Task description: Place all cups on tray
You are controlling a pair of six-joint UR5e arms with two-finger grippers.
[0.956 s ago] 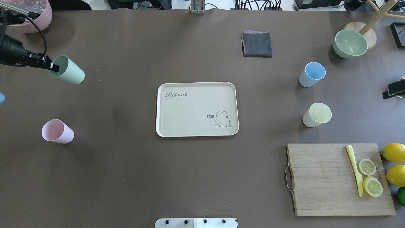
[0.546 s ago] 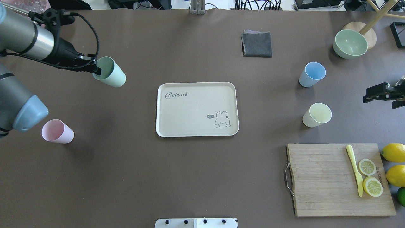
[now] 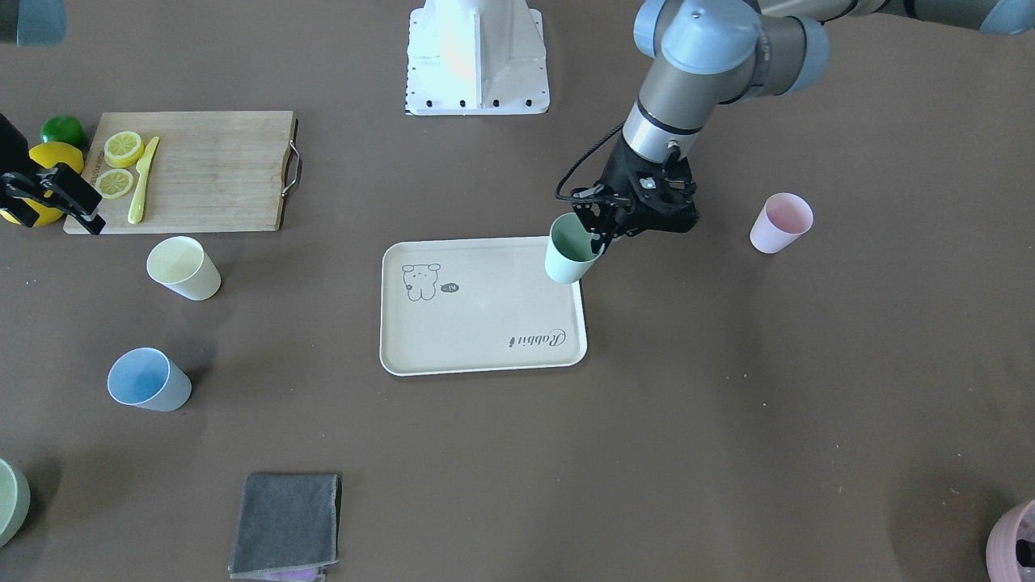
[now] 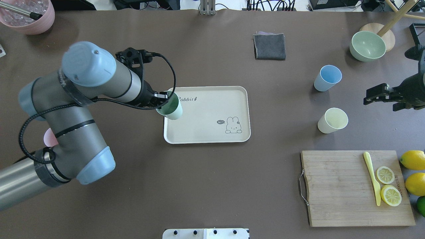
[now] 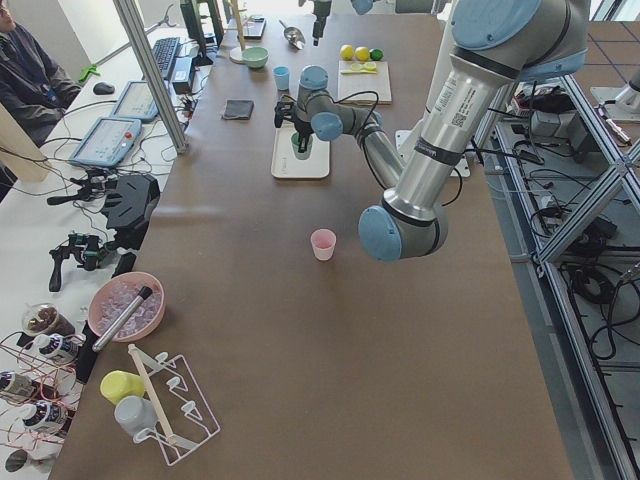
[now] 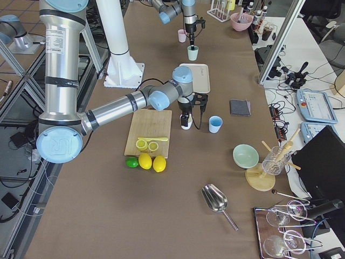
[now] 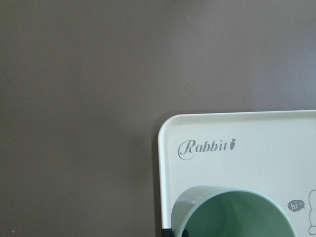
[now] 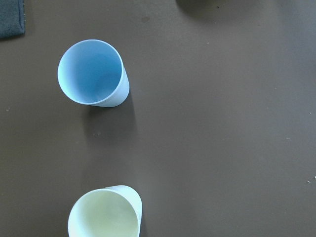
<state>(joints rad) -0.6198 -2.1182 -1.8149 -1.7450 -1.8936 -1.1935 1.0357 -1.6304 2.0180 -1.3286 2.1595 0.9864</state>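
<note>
Pink cup stands nearest your robot, on the table well apart from the tray. You then meet the yellow cup, off the tray too, with the right gripper near it, fingers spread and empty. Your left gripper pinches the green cup by its rim over the tray's "Rabbit" corner (touching or hovering, you cannot tell). Farthest, the blue cup stands on the table.

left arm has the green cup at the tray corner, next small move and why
Probably ease the green cup slightly inward over the tray before lowering: the left end effector grips its rim right beside the tray's corner, so setting down here risks catching the raised rim.
</note>
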